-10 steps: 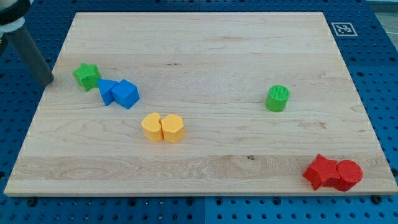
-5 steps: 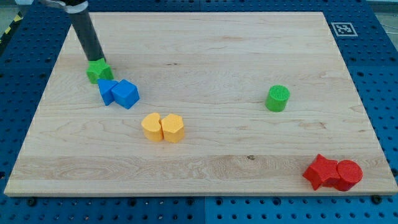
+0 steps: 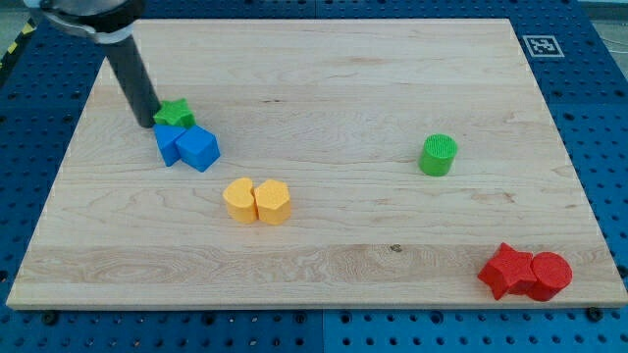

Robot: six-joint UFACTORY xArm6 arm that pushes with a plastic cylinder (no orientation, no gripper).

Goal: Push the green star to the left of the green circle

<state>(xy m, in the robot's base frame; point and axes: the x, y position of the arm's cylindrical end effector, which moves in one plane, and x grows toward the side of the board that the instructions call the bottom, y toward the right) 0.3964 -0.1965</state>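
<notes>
Contact sits at the view's left: my tip (image 3: 146, 124) touches the left side of the green star (image 3: 175, 114), which rests against the top of two blue blocks (image 3: 186, 146) on the counter (image 3: 324, 78). There is no gripper, only the rod, holding nothing. The green circle (image 3: 439, 155) lies well apart toward the view's right, so the push likely runs rightward.

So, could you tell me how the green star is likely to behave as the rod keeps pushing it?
The green star looks small and rigid, so it should slide flat, not tip. My tip sits at its left; its points may make it spin. It touches the blue blocks, which may deflect it.
</notes>
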